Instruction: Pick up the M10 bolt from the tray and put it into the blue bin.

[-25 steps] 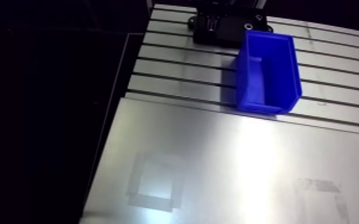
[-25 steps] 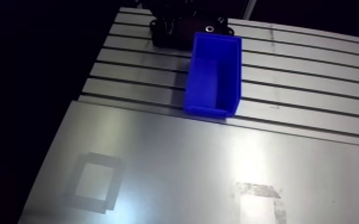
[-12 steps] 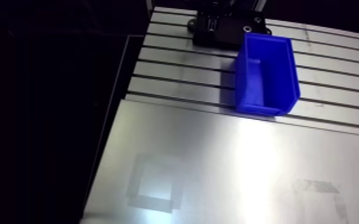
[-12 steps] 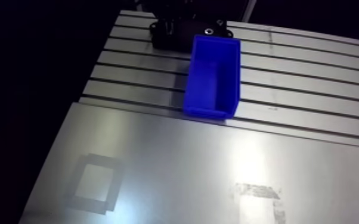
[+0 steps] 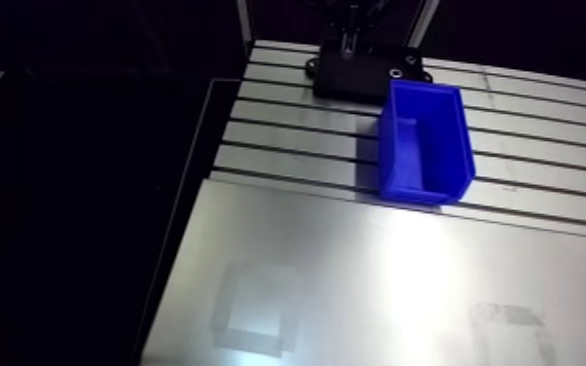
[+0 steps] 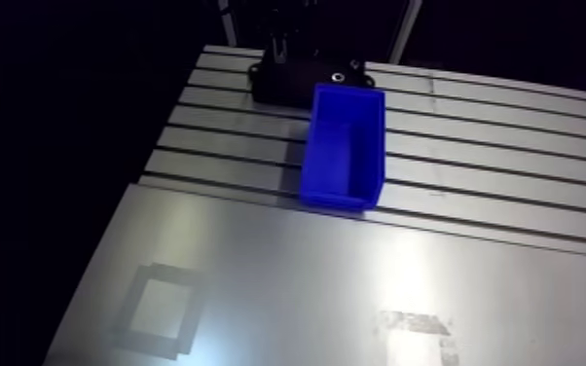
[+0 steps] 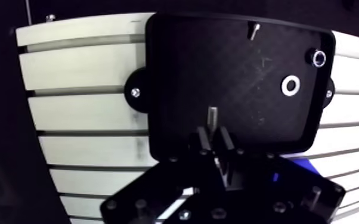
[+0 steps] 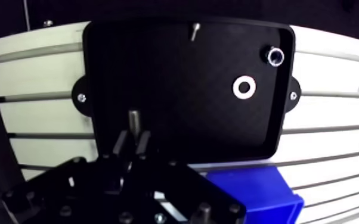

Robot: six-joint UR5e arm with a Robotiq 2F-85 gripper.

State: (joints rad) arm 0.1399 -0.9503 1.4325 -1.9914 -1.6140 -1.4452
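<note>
At the left of the arm view, the slotted aluminium surface (image 5: 287,146) ends in a straight edge with darkness beyond. A smooth, shiny metal sheet (image 5: 355,273) lies over its near part and gives broad open room. Farther in, at the far edge of the surface, sits the flat black plastic tray (image 5: 355,76). Just beside its near right corner stands the open-topped blue plastic bin (image 5: 421,141), with its long side running across the slots. To the right of the bin, the slotted strips run on unoccupied to the edge of the view. In the wrist view the two-fingered black end effector (image 7: 213,137) hangs over the tray with its fingers drawn close around the grey M10 bolt (image 7: 212,116), which stands upright between them. Whether the bolt is clear of the tray floor cannot be told. Ahead of the fingers on the tray lie a white flat washer (image 7: 290,85), a small metal ring (image 7: 319,58) near a corner, and a thin pin (image 7: 252,30) by the far rim.
</note>
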